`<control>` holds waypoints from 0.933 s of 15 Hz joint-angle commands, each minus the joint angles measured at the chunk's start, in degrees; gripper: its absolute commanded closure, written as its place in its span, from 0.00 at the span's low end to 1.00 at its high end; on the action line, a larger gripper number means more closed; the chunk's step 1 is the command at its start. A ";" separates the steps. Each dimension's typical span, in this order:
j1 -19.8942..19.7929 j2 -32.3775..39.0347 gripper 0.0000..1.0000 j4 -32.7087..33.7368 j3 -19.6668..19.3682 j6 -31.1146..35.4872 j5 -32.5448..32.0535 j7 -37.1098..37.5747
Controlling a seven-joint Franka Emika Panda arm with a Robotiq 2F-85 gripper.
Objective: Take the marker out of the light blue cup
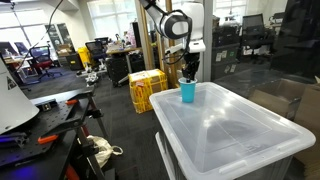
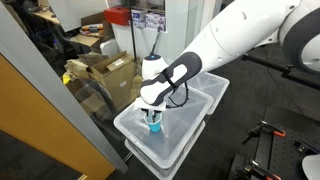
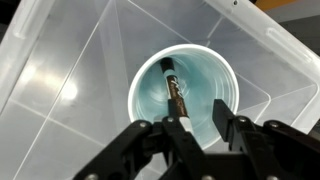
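Observation:
The light blue cup (image 3: 185, 85) stands upright on the lid of a translucent bin (image 3: 70, 70). It also shows in both exterior views (image 1: 188, 93) (image 2: 154, 125). The marker (image 3: 172, 88), dark with a lighter upper end, leans inside the cup. My gripper (image 3: 205, 118) hangs straight above the cup, open, fingertips at the rim. The marker's lighter end lies against the inner side of the left finger in the wrist view. In both exterior views the gripper (image 1: 188, 72) (image 2: 152, 112) is just over the cup.
The bin (image 1: 235, 135) sits on a second bin (image 2: 190, 100) beside a glass wall. Yellow crates (image 1: 146, 88), cardboard boxes (image 2: 105, 70), desks and chairs stand around.

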 commanded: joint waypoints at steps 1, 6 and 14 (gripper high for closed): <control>0.16 0.93 0.56 2.53 -0.54 -2.48 0.71 3.12; 0.68 1.87 0.55 4.05 -1.22 -3.45 0.00 6.84; 2.01 3.39 0.50 7.11 -2.53 -7.71 -1.51 13.59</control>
